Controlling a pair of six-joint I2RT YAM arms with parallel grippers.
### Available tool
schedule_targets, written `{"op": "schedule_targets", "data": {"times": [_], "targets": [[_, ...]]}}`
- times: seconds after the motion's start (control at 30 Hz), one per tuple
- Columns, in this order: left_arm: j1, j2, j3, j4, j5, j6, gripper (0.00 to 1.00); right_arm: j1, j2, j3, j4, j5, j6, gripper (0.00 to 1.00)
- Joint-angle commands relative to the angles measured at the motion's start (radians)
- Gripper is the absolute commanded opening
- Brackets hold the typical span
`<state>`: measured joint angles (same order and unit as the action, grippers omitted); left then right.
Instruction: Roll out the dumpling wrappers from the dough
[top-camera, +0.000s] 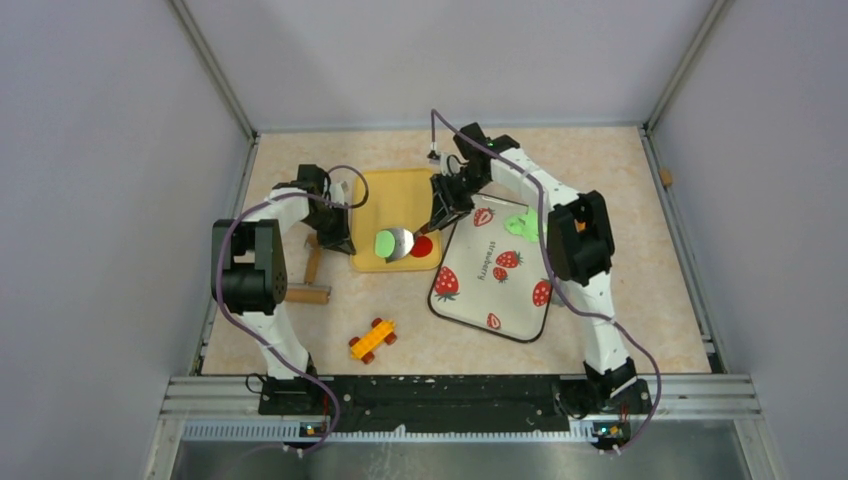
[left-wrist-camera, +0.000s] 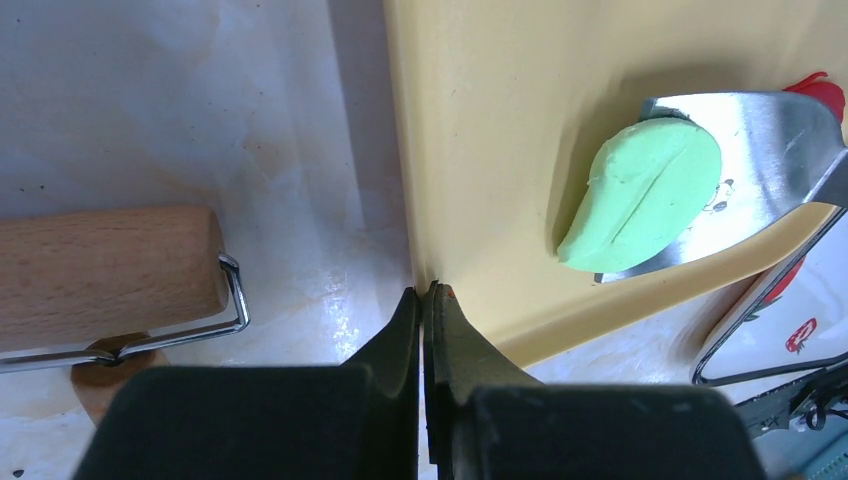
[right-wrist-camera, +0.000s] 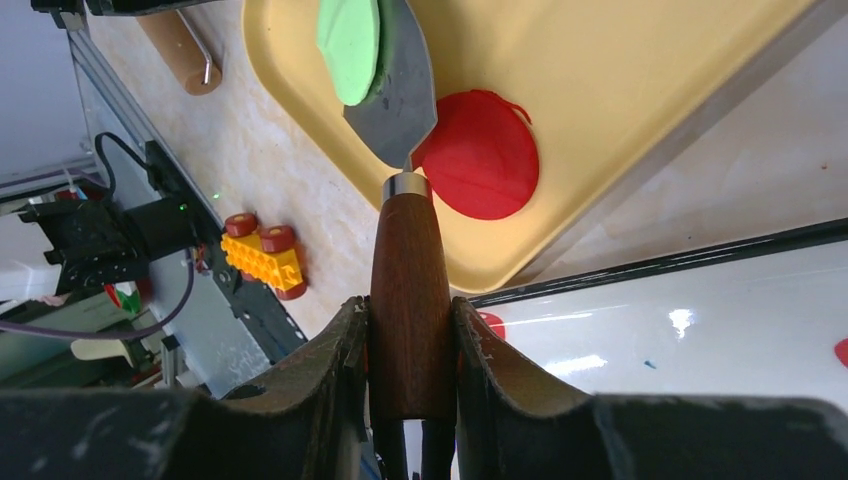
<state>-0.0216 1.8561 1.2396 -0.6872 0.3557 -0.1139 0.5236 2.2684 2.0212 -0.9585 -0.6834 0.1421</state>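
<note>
The green wrapper (left-wrist-camera: 645, 190) is a small oval. It lies on the shiny blade of a spatula (right-wrist-camera: 400, 110), over the near part of the yellow tray (left-wrist-camera: 480, 120). One end of it hangs off the blade.

It looks soft, light and a bit sticky, so a pinch would likely dent or tear it. It is better to lift it from under, or slide it off.

A red disc (right-wrist-camera: 485, 155) lies on the tray, just to the right of the blade. The right gripper (right-wrist-camera: 410, 310) squeezes the spatula's wooden handle from both sides.

The left gripper (left-wrist-camera: 425, 300) is closed tight and holds the tray's rim. Its tips sit at the tray's left edge. A rolling pin (left-wrist-camera: 100, 275) lies on the table to its left.

A bigger lump of dough (top-camera: 522, 225) sits far right on the strawberry mat (top-camera: 495, 290).
</note>
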Motion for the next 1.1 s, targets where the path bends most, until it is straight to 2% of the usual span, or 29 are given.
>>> {"op": "schedule_targets", "data": {"times": [0.0,0.23,0.57,0.77,1.07], "targets": [[-0.004,-0.021,0.045,0.013,0.074,-0.009,0.00,0.015,0.036,0.095,-0.033,0.109,-0.059,0.00],[-0.004,-0.009,0.052,0.010,0.097,-0.013,0.00,0.016,0.082,0.217,-0.051,0.218,-0.120,0.00],[-0.003,0.012,0.073,0.004,0.122,-0.016,0.00,0.053,0.080,0.303,-0.060,0.233,-0.209,0.00],[-0.003,0.016,0.086,-0.002,0.139,-0.019,0.00,0.062,0.077,0.362,-0.057,0.373,-0.261,0.00],[-0.003,0.032,0.098,0.005,0.158,-0.027,0.00,0.062,0.071,0.412,-0.035,0.473,-0.313,0.00]]}}
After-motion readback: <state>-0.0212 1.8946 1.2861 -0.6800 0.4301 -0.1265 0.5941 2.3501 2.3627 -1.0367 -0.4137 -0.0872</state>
